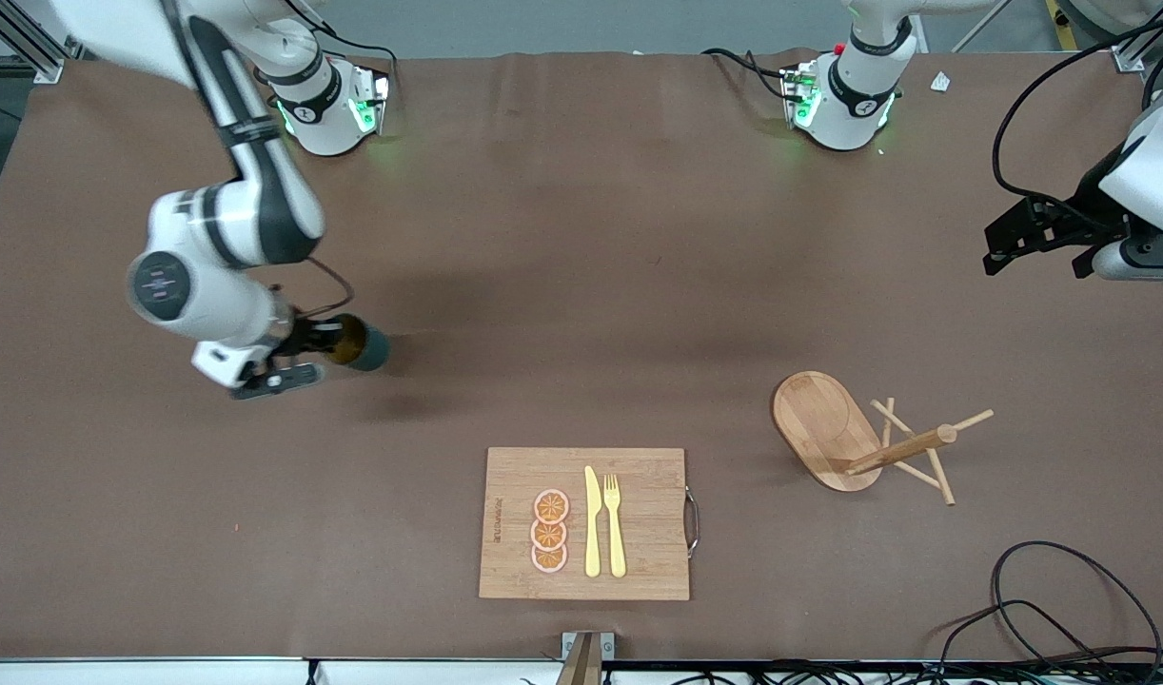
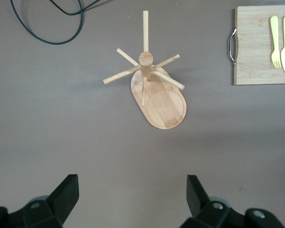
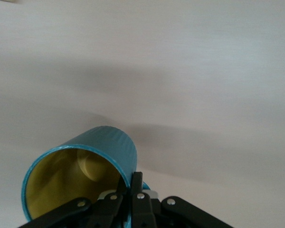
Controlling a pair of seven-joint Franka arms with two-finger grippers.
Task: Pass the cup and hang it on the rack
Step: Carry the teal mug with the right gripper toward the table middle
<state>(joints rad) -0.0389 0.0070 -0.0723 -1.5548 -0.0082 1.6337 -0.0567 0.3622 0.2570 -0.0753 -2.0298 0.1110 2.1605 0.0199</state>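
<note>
Teal ribbed cylindrical cup point(image 3: 85, 166)

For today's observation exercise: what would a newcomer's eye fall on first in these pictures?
First, the right gripper shut on the rim of the teal cup, at the right arm's end of the table. Next, the wooden rack toward the left arm's end, with the open left gripper waiting above the table there. Nearest the front camera lies a cutting board carrying a yellow knife and fork.

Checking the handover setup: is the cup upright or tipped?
Tipped. The cup lies sideways in the shut right gripper, its mouth facing the wrist camera, showing the yellow inside.
</note>
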